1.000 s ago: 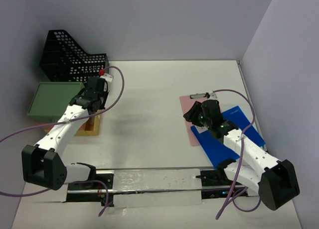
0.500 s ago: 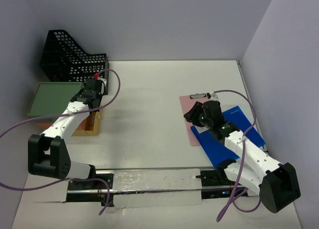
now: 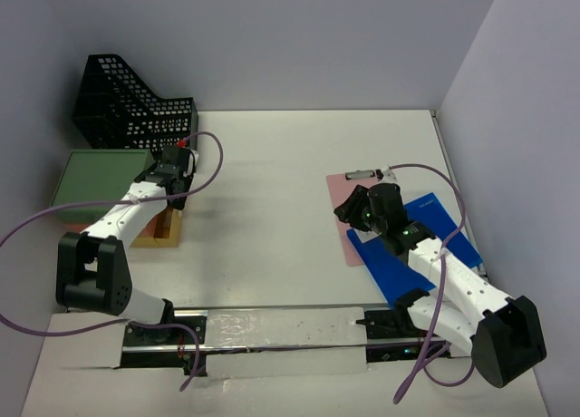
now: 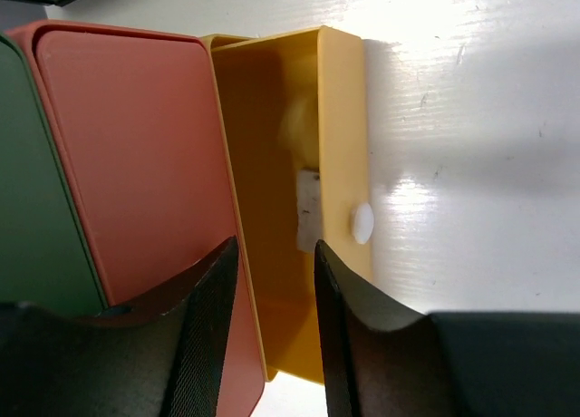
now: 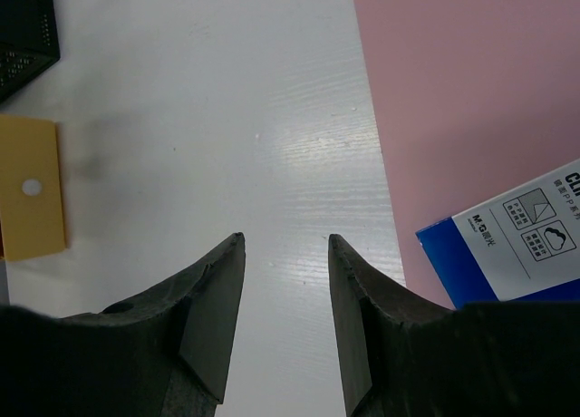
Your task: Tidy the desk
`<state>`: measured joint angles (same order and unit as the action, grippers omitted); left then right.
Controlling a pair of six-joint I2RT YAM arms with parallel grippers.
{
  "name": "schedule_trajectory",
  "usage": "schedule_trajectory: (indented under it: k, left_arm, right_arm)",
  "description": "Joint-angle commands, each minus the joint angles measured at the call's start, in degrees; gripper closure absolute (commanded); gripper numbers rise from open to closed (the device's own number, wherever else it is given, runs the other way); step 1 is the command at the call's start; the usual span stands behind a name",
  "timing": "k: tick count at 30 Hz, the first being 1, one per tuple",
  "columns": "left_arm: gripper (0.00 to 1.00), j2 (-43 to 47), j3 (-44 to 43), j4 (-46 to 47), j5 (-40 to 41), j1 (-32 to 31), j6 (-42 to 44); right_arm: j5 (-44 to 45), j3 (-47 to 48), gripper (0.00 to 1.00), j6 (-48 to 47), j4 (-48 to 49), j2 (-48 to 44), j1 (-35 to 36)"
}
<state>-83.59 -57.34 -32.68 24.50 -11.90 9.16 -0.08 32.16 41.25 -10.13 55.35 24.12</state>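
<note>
White matte desk [image 3: 290, 163] spreads beneath both arms. The left gripper [image 4: 275, 249] hangs, jaws apart, over an open yellow plastic box [image 4: 272, 118] beside a flat salmon-red tray [image 4: 127, 145]. The right gripper [image 5: 285, 240], jaws parted and empty, hovers above the desk beside a pink clipboard [image 5: 453, 100] and a blue folder [image 5: 517, 245].

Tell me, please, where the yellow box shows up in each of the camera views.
Top external: yellow box at the left, partly under the left arm.
Left wrist: centre, its inside showing.
Right wrist: far left edge.
Shared landmark: black mesh rack, top-left corner in the right wrist view.
</note>
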Motion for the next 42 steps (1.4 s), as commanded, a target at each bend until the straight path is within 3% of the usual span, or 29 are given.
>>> schedule_trajectory:
  k: [1, 6, 12, 15, 19, 22, 28, 32, 35, 38, 42]
  left_arm:
    - [0.53, 1.3, -0.9, -0.5, -0.2, 0.3, -0.1]
    - [0.53, 2.8, -2.7, -2.4, -2.4, 0.3, -0.3]
    - [0.53, 9.5, -11.6, -7.5, -18.5, 0.2, -0.7]
    - [0.53, 13.2, -18.9, -8.3, -28.2, 0.2, -0.6]
    - [0.4, 19.2, -20.5, -3.0, -23.1, 1.5, -0.3]
    - [0.28, 18.1, -23.0, -3.3, -19.6, 11.0, 1.6]
    - [0.26, 12.8, -26.5, -10.7, -32.7, 34.4, 2.4]
    - [0.22, 12.5, -23.7, -9.0, -32.4, 44.1, 4.4]
    - [0.19, 9.9, -22.2, -6.4, -31.6, 49.7, 5.2]
    - [0.19, 5.9, -23.5, -7.7, -36.0, 54.5, 5.6]
    - [0.18, 4.3, -22.0, -7.3, -38.1, 55.4, 6.1]
  right_arm:
    - [0.3, -0.5, 0.51, -0.1, 2.2, -0.2, -0.2]
    - [0.4, -0.6, 0.51, -0.2, 2.1, -0.4, -0.2]
    - [-3.7, 0.0, 0.52, 1.0, 6.3, 1.1, 0.2]
    - [-6.9, 3.0, 0.54, 3.8, 11.1, 6.4, 2.2]
    - [-10.0, 10.7, 0.54, 5.8, 16.3, 16.3, 8.0]
    - [-15.2, 21.8, 0.54, 8.1, 19.7, 29.6, 13.4]
    - [-24.3, 39.4, 0.56, 17.6, 28.9, 51.1, 20.1]
    - [-24.6, 50.9, 0.58, 21.7, 29.4, 62.0, 24.1]
    - [-24.2, 54.9, 0.61, 26.1, 32.6, 67.5, 26.7]
    - [-23.9, 57.5, 0.63, 31.1, 36.2, 72.2, 29.0]
    - [-22.9, 59.6, 0.66, 35.3, 38.1, 76.8, 31.5]
